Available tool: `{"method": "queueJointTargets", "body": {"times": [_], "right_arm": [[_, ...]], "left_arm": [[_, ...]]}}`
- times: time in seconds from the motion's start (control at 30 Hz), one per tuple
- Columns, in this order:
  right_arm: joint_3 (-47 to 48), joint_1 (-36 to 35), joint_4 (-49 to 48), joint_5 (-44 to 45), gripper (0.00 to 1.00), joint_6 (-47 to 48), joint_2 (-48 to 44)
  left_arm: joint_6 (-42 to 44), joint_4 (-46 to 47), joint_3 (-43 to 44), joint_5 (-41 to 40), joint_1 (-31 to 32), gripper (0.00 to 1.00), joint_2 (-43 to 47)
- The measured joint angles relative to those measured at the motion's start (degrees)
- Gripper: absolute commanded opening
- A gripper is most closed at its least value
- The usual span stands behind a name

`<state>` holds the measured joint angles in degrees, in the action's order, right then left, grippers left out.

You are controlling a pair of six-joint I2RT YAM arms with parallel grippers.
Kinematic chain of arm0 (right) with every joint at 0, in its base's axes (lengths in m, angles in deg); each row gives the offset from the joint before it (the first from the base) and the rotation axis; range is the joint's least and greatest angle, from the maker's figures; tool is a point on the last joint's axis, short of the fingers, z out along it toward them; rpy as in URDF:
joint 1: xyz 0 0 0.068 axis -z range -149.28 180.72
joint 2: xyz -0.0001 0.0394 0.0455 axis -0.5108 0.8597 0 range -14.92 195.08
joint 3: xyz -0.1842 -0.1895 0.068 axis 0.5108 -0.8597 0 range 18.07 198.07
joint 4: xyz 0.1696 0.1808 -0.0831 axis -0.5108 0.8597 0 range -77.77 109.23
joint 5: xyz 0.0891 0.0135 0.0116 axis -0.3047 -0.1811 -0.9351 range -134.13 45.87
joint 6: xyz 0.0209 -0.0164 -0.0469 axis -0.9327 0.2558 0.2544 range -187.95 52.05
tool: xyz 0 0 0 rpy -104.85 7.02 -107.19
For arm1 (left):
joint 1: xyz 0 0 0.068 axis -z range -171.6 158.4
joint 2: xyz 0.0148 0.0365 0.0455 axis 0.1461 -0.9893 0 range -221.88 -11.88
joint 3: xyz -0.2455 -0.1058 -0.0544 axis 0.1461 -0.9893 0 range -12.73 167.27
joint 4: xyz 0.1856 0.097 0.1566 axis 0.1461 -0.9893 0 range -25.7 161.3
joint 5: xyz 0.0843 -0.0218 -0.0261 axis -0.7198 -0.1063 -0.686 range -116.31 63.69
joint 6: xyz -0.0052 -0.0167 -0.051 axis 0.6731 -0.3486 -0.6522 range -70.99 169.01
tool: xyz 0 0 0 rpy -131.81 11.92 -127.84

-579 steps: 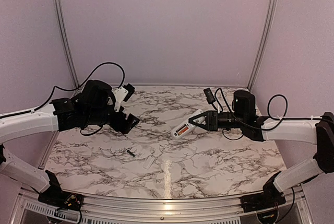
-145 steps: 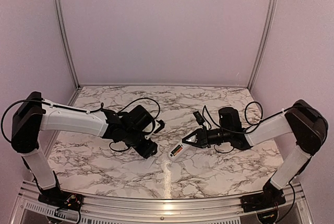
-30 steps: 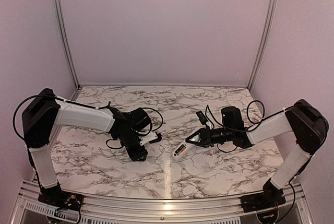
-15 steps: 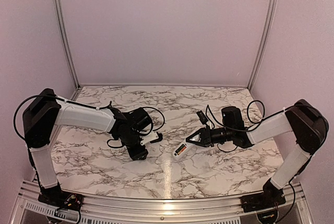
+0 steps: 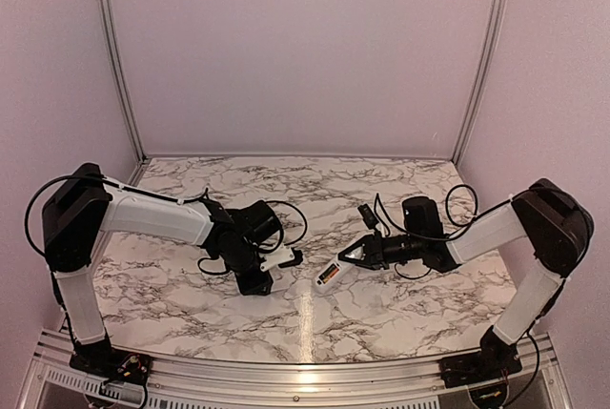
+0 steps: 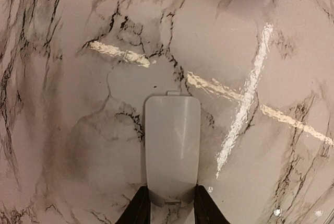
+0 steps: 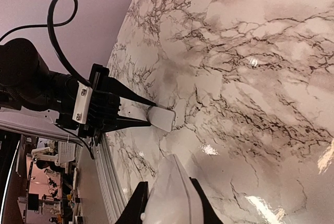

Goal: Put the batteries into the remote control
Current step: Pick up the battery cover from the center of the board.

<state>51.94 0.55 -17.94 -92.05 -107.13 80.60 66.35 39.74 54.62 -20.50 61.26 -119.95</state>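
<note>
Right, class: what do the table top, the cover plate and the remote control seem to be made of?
The table top looks marble, probably glossy laminate or film: dark veining, streaky reflections. The cover plate is likely moulded plastic, matt pale white, with a small edge tab. The remote control seems smooth white plastic, slightly shiny, rounded at its end.
</note>
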Motion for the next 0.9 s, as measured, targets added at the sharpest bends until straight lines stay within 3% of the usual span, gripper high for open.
{"method": "queueJointTargets", "body": {"times": [0.53, 0.9], "right_arm": [[-2.60, 0.20, -8.96, 2.60, 0.00, -6.75, 2.10], [-3.28, 0.17, -11.41, 3.58, 0.00, -9.14, 2.05]], "left_arm": [[-9.27, 4.87, -1.57, 1.46, 1.18, 0.23, 6.80], [-17.11, 6.51, 7.13, 1.68, 5.49, 0.23, 4.96]]}}
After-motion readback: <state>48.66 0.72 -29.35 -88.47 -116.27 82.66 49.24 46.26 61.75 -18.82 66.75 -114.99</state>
